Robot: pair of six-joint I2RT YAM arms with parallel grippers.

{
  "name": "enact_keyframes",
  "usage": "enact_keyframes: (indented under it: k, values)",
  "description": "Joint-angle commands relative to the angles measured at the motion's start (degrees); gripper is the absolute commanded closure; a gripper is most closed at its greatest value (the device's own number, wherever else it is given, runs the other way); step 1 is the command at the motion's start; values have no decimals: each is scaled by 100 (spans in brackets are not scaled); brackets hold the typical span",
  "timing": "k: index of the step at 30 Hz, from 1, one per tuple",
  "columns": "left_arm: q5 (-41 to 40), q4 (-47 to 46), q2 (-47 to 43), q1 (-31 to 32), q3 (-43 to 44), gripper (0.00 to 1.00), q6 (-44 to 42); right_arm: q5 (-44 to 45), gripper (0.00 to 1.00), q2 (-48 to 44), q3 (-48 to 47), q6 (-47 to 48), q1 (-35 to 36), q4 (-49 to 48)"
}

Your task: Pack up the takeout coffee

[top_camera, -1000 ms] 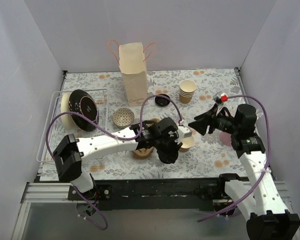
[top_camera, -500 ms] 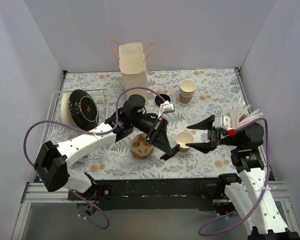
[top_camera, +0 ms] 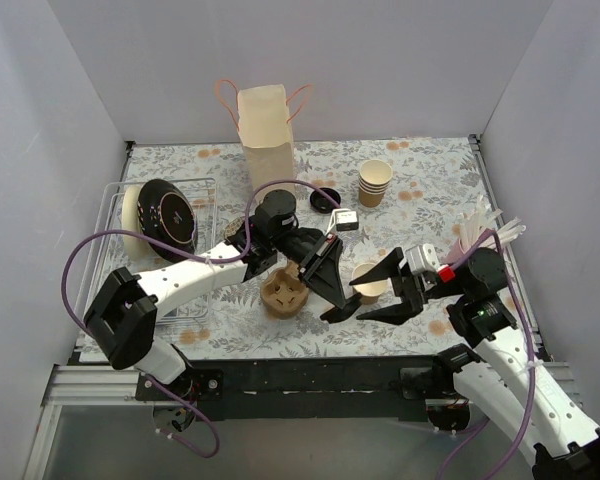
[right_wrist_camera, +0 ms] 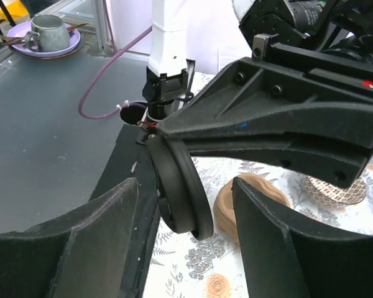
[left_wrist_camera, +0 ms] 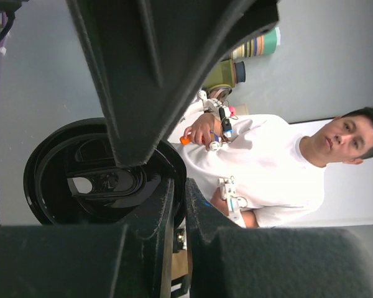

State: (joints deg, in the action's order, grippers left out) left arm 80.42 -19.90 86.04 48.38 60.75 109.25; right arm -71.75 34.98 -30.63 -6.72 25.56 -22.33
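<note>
A lidless cream paper cup (top_camera: 373, 290) stands on the flowered table, partly under my right gripper. A round black lid (right_wrist_camera: 185, 186) is held on edge in my left gripper (top_camera: 332, 290), pinched at its rim; it also fills the left wrist view (left_wrist_camera: 105, 174), with my left gripper (left_wrist_camera: 179, 214) shut on it. My right gripper (top_camera: 365, 298) is open, its jaws spread either side of that lid in the right wrist view (right_wrist_camera: 185, 198) without touching it. No cup with a lid on it is in view.
A brown pulp carrier (top_camera: 285, 293) lies just left of the cup and shows in the right wrist view (right_wrist_camera: 252, 205). A paper bag (top_camera: 265, 140), a stack of lidless cups (top_camera: 374, 183) and a second black lid (top_camera: 325, 199) stand behind. A dish rack (top_camera: 110, 250) is at the left.
The left gripper has risen from beside the cup and turned, holding the lid on edge. The right gripper has swung toward the table's front edge and left, and its open jaws now flank the lid.
</note>
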Motion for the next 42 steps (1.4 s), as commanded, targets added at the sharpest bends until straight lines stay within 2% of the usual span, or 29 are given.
enact_keyframes:
  k: [1, 9, 17, 18, 19, 22, 27, 30, 33, 34, 36, 37, 38, 39, 41, 42]
  values:
    - [-9, 161, 9, -4, 77, 100, 96, 292, 31, 88, -496, 249, 116, 482]
    - [-62, 311, 132, -4, 139, 100, 211, 327, 39, 211, -839, 1023, 291, 1801]
    - [-62, 373, 159, -4, -10, 100, 377, 275, 55, 61, -866, 1042, 318, 2065]
    - [-62, 286, 159, -13, -54, 100, 552, 319, 55, 35, -865, 1024, 327, 2196]
    - [-53, 172, 176, -13, -72, 100, 614, 345, 42, 26, -874, 1024, 327, 2224]
    - [-44, 285, 229, -4, -46, 100, 668, 380, 35, 17, -918, 1181, 335, 2749]
    - [-53, 337, 255, -4, -11, 100, 676, 652, 37, 307, -1216, 1533, 362, 3340]
    - [-79, 224, 299, -4, 51, 100, 738, 741, 44, 439, -1208, 1324, 388, 3139]
    - [-97, 154, 387, -13, 191, 100, 755, 706, 62, 597, -1121, 771, 414, 2533]
    - [-114, 110, 422, -13, 218, 100, 764, 688, 73, 641, -1051, 351, 432, 2384]
    - [-141, 13, 501, -91, 332, 94, 747, 723, 84, 772, -997, 6, 493, 2075]
    - [-219, 13, 536, -162, 393, 87, 703, 715, 94, 817, -989, -318, 502, 2022]
    - [-307, 73, 571, -249, 533, 69, 616, 723, 99, 869, -997, -512, 502, 1987]
    - [-430, 300, 598, -502, 630, 62, 371, 749, 99, 957, -1015, -680, 502, 1960]
    - [-1024, 416, 642, -794, 936, 56, 124, 767, 99, 1045, -1102, -1162, 502, 1978]
    - [-1359, 730, 633, -1082, 1069, 55, -495, 837, 99, 1124, -1129, -1304, 502, 2021]
